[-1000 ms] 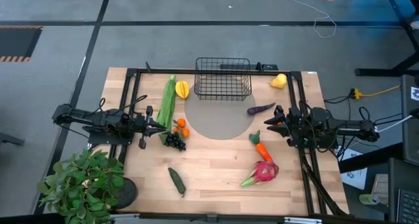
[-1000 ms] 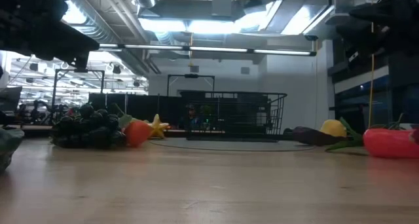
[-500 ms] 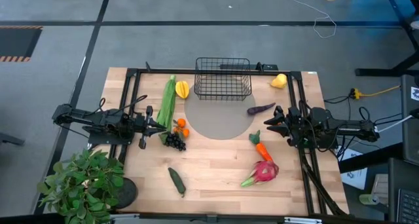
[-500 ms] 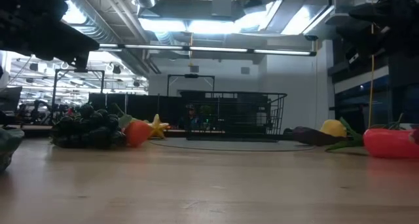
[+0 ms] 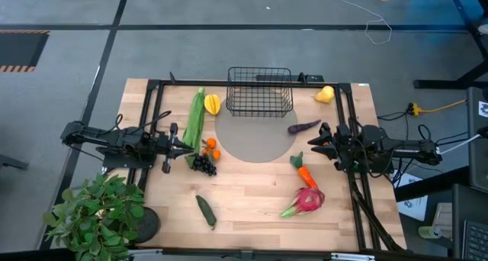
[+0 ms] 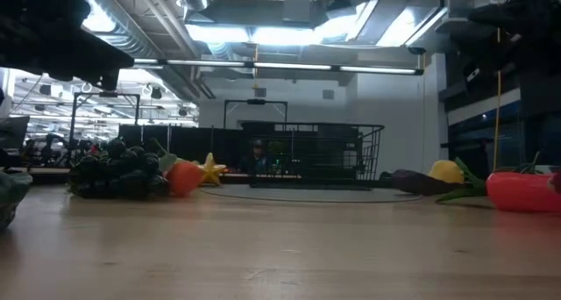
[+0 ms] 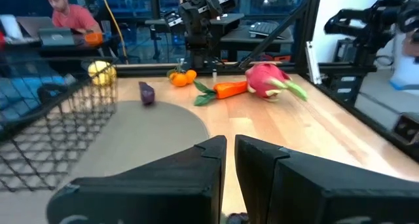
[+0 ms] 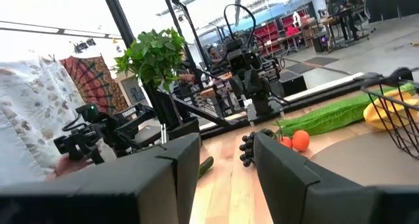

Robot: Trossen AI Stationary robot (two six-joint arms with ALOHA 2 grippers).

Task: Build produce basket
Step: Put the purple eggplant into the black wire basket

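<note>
Right now we see the left gripper (image 5: 188, 147) at the table's left side, its two fingers (image 7: 196, 171) drawn nearly together with only a thin slit between them and nothing held. Just beside its tip lie one bunch of dark grapes (image 5: 203, 164) and two small oranges (image 5: 212, 148), touching or almost touching each other. One long green corn husk (image 5: 196, 117) stretches from there toward the back of the table, with one yellow starfruit (image 5: 213, 104) close on its right.

The right gripper (image 5: 319, 141) sits at the table's right side, facing inward; its two fingers (image 8: 278, 175) stand apart with a clear gap, and it grips nothing. Near its tip we count one purple eggplant (image 5: 303, 127) lying at the edge of the round grey mat (image 5: 255, 143), and one carrot (image 5: 303, 172) with green leaves just in front of the gripper. Beyond the carrot, toward the front edge, rests one pink dragon fruit (image 5: 308, 199). One yellow fruit (image 5: 325, 95), which we cannot name more closely, lies alone in the back right corner.

The one black wire-mesh basket (image 5: 260, 91) stands upright at the back centre, on the far rim of the mat, and it looks empty. One cucumber (image 5: 207, 211) lies apart near the front, left of centre. One leafy potted plant (image 5: 103, 211) occupies the front left corner.

In the left wrist view one person in a red top (image 7: 64, 13) sits beyond the table.
</note>
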